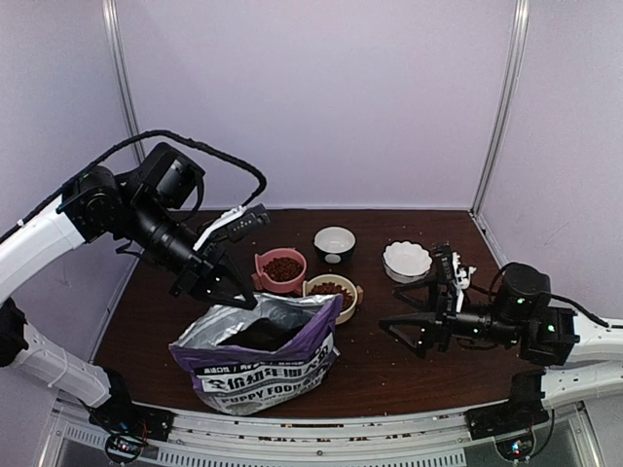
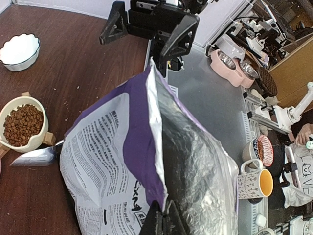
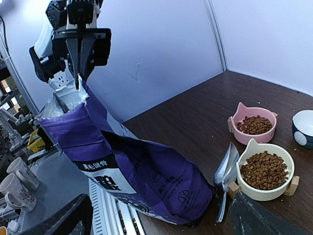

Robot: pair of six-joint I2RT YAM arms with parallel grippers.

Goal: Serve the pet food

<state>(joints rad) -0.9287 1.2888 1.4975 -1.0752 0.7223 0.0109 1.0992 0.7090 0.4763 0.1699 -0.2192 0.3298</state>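
Pet food (image 1: 283,269) lies beyond left claw (image 1: 244,299) gripping bag (image 1: 263,375).

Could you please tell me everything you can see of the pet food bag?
The bag is purple and white, printed PUPPY FOOD, with crinkled silver foil inside. It stands open and slumped near the table's front edge. The left fingers pinch its top edge, holding it up. A metal scoop lies at its side, apparently touching it.
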